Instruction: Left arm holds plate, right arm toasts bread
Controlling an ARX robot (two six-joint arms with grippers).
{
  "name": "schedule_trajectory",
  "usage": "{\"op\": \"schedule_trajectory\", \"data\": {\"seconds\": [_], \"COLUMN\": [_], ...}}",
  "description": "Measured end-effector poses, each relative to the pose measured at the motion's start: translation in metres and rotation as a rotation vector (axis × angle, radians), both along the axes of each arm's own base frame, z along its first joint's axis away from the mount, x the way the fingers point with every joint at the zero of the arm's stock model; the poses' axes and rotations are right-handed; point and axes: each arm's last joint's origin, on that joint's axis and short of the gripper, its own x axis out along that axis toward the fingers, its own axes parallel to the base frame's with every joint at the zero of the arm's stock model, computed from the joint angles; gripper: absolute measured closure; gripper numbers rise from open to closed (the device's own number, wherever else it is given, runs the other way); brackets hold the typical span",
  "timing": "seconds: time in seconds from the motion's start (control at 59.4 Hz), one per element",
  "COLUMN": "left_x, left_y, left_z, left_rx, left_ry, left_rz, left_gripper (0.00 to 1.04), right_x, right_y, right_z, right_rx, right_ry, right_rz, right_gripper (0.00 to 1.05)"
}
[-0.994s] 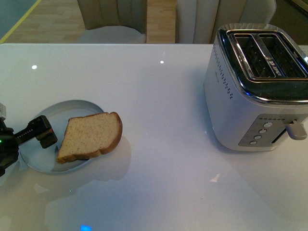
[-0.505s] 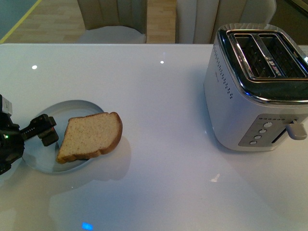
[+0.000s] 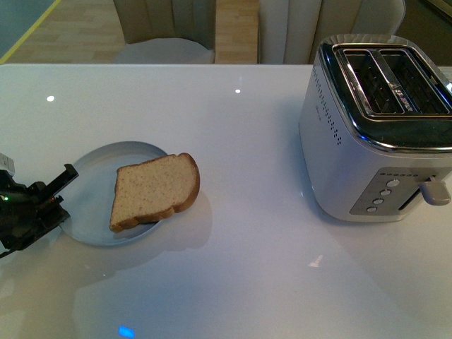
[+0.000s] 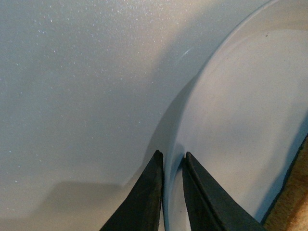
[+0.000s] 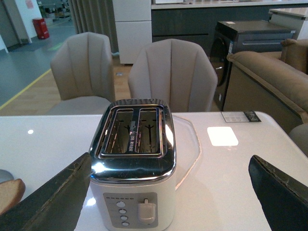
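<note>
Lower left of the front view, my left gripper (image 3: 63,192) pinches the plate (image 3: 92,212) by its rim. The bread (image 3: 155,189) lies on the plate, overhanging right. I'd hold firm and level, then bring the spread right gripper (image 5: 169,159) down onto the overhanging crust.

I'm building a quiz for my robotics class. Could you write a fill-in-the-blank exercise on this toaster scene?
1. The left claw pinches the ___ of the plate.
2. The toaster has ___ slots, both empty.
3. The bread lies ___ the plate, one end past its edge.
4. The right claw is wide ___, holding nothing.

Missing words: rim; two; on; open.
</note>
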Motion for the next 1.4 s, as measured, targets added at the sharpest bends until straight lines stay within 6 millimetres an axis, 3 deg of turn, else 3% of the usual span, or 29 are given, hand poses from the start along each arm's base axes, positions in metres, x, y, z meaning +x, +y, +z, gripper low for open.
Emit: {"op": "schedule_trajectory", "data": {"seconds": [0.387,0.64,0.859,0.994,1.398], "left_x": [-0.001,0.001,0.002,-0.002,-0.009], "left_y": [0.018,0.015,-0.007,-0.033,-0.105], "left_z": [0.039,0.082,0.126,0.152,0.196], "left_rx": [-0.07,-0.096,-0.115,-0.14,-0.204], "left_ry": [-0.061,-0.146,-0.224,-0.253,-0.291], "left_rz": [0.102,0.094,0.037,-0.022,-0.124], "left_gripper": [1.02,1.02,1.02,1.02,1.02], "right_x": [0.0,0.0,0.0,0.0,0.0], "right_y": [0.0,0.0,0.0,0.0,0.0], "right_z": [0.0,0.0,0.0,0.0,0.0], "right_rx": [0.0,0.0,0.0,0.0,0.0], "right_ry": [0.0,0.0,0.0,0.0,0.0], "right_rz": [0.0,0.0,0.0,0.0,0.0], "right_gripper": [0.09,0.09,0.09,0.09,0.09]}}
